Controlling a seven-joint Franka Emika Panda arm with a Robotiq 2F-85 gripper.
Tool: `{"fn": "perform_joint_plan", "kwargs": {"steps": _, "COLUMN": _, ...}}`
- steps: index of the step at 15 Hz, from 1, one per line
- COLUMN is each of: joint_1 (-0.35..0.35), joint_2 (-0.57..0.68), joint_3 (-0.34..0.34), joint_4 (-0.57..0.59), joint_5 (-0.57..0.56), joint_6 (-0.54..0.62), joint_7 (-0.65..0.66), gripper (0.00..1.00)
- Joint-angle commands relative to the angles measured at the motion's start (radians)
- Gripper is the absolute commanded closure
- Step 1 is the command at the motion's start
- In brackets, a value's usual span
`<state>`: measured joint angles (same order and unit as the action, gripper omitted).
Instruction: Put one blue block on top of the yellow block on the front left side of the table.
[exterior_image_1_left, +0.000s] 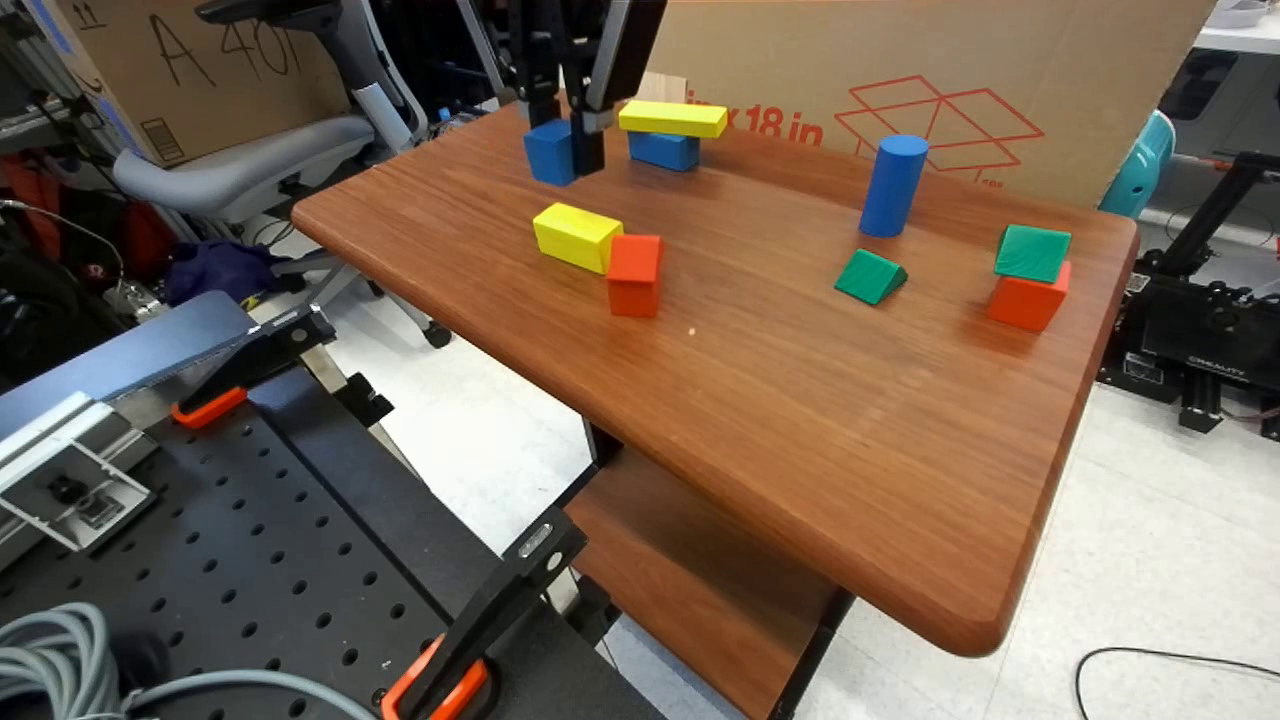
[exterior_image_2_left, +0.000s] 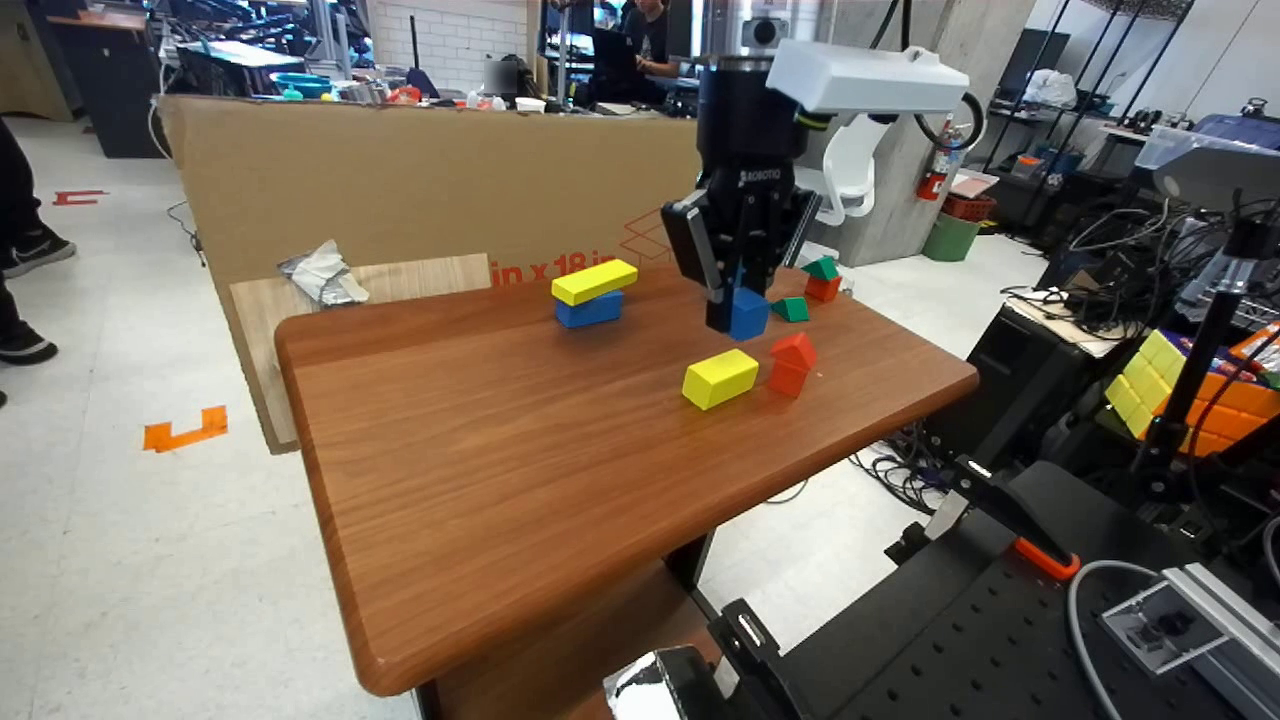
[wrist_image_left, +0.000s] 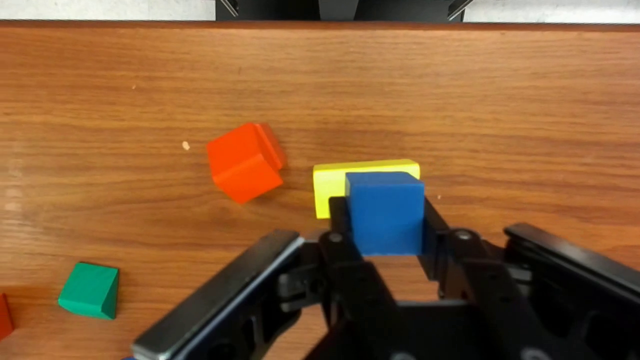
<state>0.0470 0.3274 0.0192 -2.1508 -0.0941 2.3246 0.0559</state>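
Note:
The blue block (exterior_image_1_left: 549, 152) is held between the fingertips of my gripper (wrist_image_left: 385, 212), one finger on each side. It is in the air above the table (exterior_image_1_left: 800, 400) in both exterior views (exterior_image_2_left: 748, 314). The yellow block (exterior_image_1_left: 577, 237) lies flat on the table, apart from the blue block and lower than it; it also shows in an exterior view (exterior_image_2_left: 720, 378). In the wrist view, the blue block (wrist_image_left: 387, 215) covers much of the yellow block (wrist_image_left: 330, 187), whose left end and upper edge show.
A red block stack with a peaked top (exterior_image_1_left: 635, 275) stands close beside the yellow block. A yellow bar (exterior_image_1_left: 673, 118) lies on a blue piece (exterior_image_1_left: 663, 150) farther back. A blue cylinder (exterior_image_1_left: 894, 187), a green wedge (exterior_image_1_left: 871, 276) and a green-on-red stack (exterior_image_1_left: 1030, 275) stand elsewhere.

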Motion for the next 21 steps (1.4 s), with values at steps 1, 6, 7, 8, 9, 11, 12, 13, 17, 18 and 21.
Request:
{"fn": "perform_joint_plan", "kwargs": {"steps": 1, "joint_1": 0.013, "joint_2": 0.038, "joint_3": -0.017, "joint_4": 0.032, "joint_5": -0.033, "joint_6": 0.022, "joint_7": 0.029, "gripper": 0.92}}
{"fn": "perform_joint_plan", "kwargs": {"steps": 6, "joint_1": 0.026, "joint_2": 0.077, "joint_3": -0.025, "joint_4": 0.060, "joint_5": -0.049, "joint_6": 0.019, "joint_7": 0.044, "gripper": 0.92}}
{"fn": "perform_joint_plan", "kwargs": {"steps": 7, "joint_1": 0.030, "joint_2": 0.085, "joint_3": -0.026, "joint_4": 0.066, "joint_5": -0.054, "joint_6": 0.017, "joint_7": 0.049, "gripper": 0.92}}
{"fn": "perform_joint_plan", "kwargs": {"steps": 8, "joint_1": 0.035, "joint_2": 0.093, "joint_3": -0.027, "joint_4": 0.072, "joint_5": -0.062, "joint_6": 0.016, "joint_7": 0.055, "gripper": 0.92}}
{"fn": "perform_joint_plan", "kwargs": {"steps": 9, "joint_1": 0.039, "joint_2": 0.100, "joint_3": -0.029, "joint_4": 0.076, "joint_5": -0.070, "joint_6": 0.016, "joint_7": 0.061, "gripper": 0.92}}
{"fn": "perform_joint_plan", "kwargs": {"steps": 11, "joint_1": 0.045, "joint_2": 0.113, "joint_3": -0.028, "joint_4": 0.085, "joint_5": -0.079, "joint_6": 0.010, "joint_7": 0.068, "gripper": 0.92}}
{"fn": "perform_joint_plan", "kwargs": {"steps": 12, "joint_1": 0.048, "joint_2": 0.118, "joint_3": -0.029, "joint_4": 0.086, "joint_5": -0.083, "joint_6": 0.009, "joint_7": 0.070, "gripper": 0.92}}
{"fn": "perform_joint_plan", "kwargs": {"steps": 13, "joint_1": 0.050, "joint_2": 0.124, "joint_3": -0.028, "joint_4": 0.089, "joint_5": -0.085, "joint_6": 0.006, "joint_7": 0.070, "gripper": 0.92}}
{"fn": "perform_joint_plan", "kwargs": {"steps": 17, "joint_1": 0.053, "joint_2": 0.137, "joint_3": -0.030, "joint_4": 0.093, "joint_5": -0.083, "joint_6": -0.004, "joint_7": 0.074, "gripper": 0.92}}
{"fn": "perform_joint_plan", "kwargs": {"steps": 18, "joint_1": 0.053, "joint_2": 0.138, "joint_3": -0.031, "joint_4": 0.093, "joint_5": -0.085, "joint_6": -0.004, "joint_7": 0.075, "gripper": 0.92}}
{"fn": "perform_joint_plan", "kwargs": {"steps": 21, "joint_1": 0.053, "joint_2": 0.133, "joint_3": -0.031, "joint_4": 0.088, "joint_5": -0.084, "joint_6": -0.002, "joint_7": 0.077, "gripper": 0.92}}
